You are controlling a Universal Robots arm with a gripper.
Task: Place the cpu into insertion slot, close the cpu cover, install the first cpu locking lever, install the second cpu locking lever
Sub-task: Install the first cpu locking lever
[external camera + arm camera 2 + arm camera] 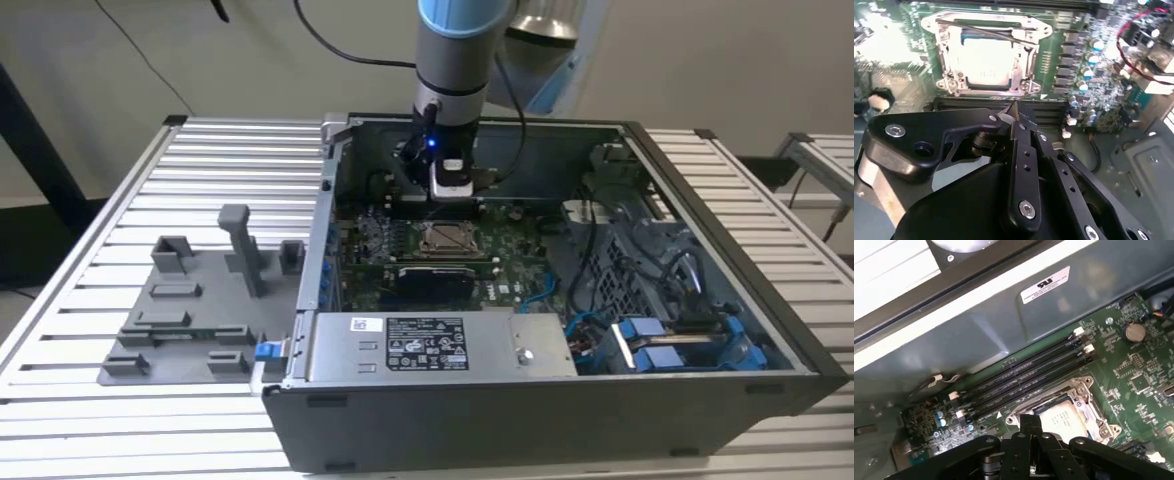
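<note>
End effector (1016, 106) sat pinched shut, empty, near cpu cover (950, 55). I judged unlatched lever (986, 33) might let cover lift off cpu (986, 60).

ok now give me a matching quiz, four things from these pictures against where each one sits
1 cpu
2 gripper
3 grey fixture plate
4 pair of blue clips

A outside the case, exterior view's left
B framed by the cpu cover
C inside the case, exterior view's right
D above the green board, beside the cover

Pairs: 1-B; 2-D; 3-A; 4-C
</note>
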